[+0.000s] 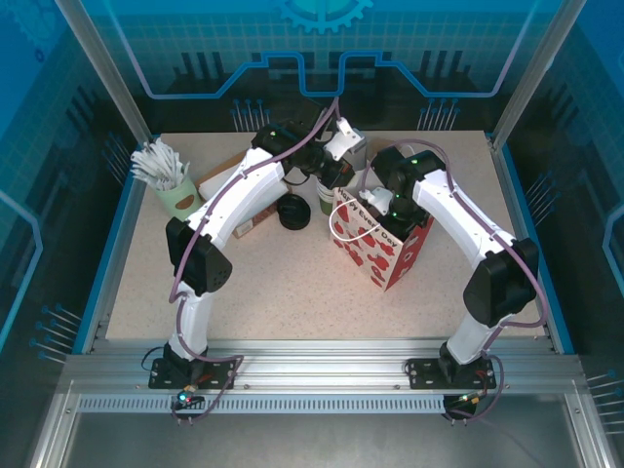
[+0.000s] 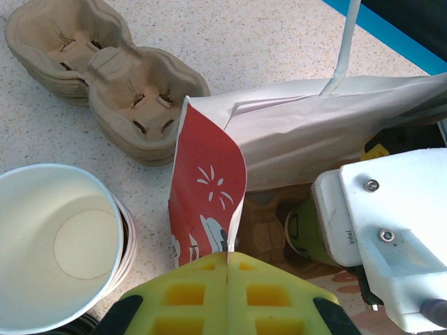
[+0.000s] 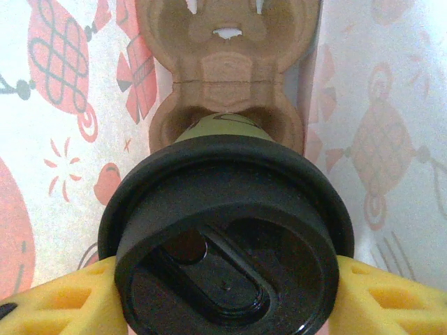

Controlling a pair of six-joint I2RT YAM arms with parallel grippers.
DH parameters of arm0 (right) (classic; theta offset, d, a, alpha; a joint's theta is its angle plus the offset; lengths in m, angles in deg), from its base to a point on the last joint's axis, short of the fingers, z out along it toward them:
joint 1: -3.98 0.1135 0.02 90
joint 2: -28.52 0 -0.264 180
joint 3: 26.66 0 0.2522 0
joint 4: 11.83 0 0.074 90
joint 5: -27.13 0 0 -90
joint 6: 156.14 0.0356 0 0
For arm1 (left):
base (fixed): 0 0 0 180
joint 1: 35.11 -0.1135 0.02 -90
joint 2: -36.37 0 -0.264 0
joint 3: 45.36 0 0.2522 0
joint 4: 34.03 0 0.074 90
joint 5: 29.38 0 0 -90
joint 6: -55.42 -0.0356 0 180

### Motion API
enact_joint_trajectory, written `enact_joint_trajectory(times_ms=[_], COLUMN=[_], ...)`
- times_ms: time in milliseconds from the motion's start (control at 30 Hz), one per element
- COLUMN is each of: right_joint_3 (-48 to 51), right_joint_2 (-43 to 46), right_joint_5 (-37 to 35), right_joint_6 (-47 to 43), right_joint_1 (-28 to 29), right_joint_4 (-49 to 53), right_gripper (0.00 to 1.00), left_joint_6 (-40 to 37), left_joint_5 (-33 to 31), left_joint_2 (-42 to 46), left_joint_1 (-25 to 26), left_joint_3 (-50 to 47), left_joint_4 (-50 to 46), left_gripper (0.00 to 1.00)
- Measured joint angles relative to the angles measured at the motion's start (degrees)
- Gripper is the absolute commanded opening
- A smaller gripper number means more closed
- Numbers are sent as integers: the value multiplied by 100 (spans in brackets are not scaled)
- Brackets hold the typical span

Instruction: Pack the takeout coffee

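The takeout coffee, a green cup [image 3: 222, 125] under a round black lid [image 3: 227, 237], hangs inside the red-and-white paper bag [image 1: 388, 249]. My right gripper [image 3: 227, 296] is shut on it, one yellow finger [image 3: 59, 300] on each side of the lid. Below the cup, a brown cardboard carrier [image 3: 227, 70] lies on the bag's bottom. My left gripper [image 2: 228, 257] is shut on the bag's red upper edge [image 2: 209, 181] and holds the mouth apart. In the left wrist view the green cup [image 2: 306, 234] shows inside the bag, beneath the right wrist's white housing [image 2: 391, 230].
Stacked cardboard carriers [image 2: 105, 77] lie on the table behind the bag. A stack of lidless white cups [image 2: 59, 244] stands close to the left gripper. A green cup of white stirrers [image 1: 168, 180] stands at the far left, and loose black lids [image 1: 292, 212] lie beside the bag.
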Motion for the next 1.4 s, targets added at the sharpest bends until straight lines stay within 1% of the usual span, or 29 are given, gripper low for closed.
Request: enact_joint_trajectory(times_ms=[1400], right_joint_3=[-61], right_joint_2=[0], right_joint_5=[0], right_joint_6=[4], right_joint_1=[-17], right_joint_4=[103], right_gripper=[36], left_joint_6=[0], left_joint_5=[0], left_joint_2=[-11], left_joint_1=[0], left_joint_3=[0], left_joint_4=[0], left_gripper=[5])
